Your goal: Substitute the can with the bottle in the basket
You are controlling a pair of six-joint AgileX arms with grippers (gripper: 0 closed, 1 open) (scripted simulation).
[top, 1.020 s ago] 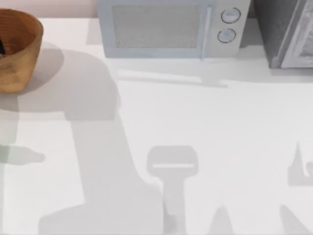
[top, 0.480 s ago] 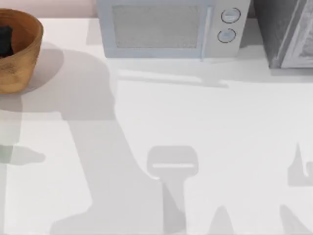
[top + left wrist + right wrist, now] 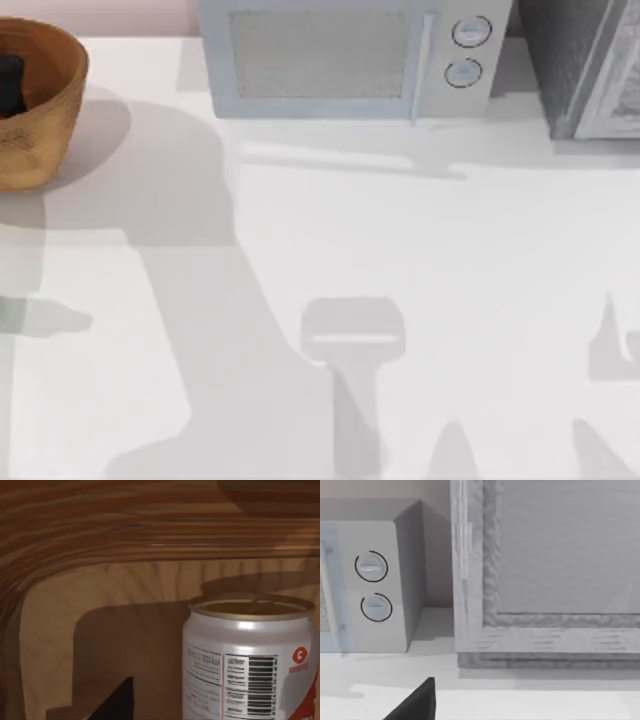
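Basket [image 3: 35, 120] sits at the worktop's [image 3: 400, 250] far left corner, with the left end effector [image 3: 10, 85] showing as a dark shape inside it; I cannot tell whether it is open or closed. Left wrist view shows the can [image 3: 250, 665] upright inside the basket, close by.

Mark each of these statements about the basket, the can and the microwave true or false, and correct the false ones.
1. The can stands upright inside the basket. True.
2. The basket sits at the table's far right in the top view. False: it is at the far left.
3. The microwave has two round knobs. True.
4. The can lies on its side on the open table. False: it is upright, with the basket's wall behind it.
5. A dark gripper part shows inside the basket in the top view. True.
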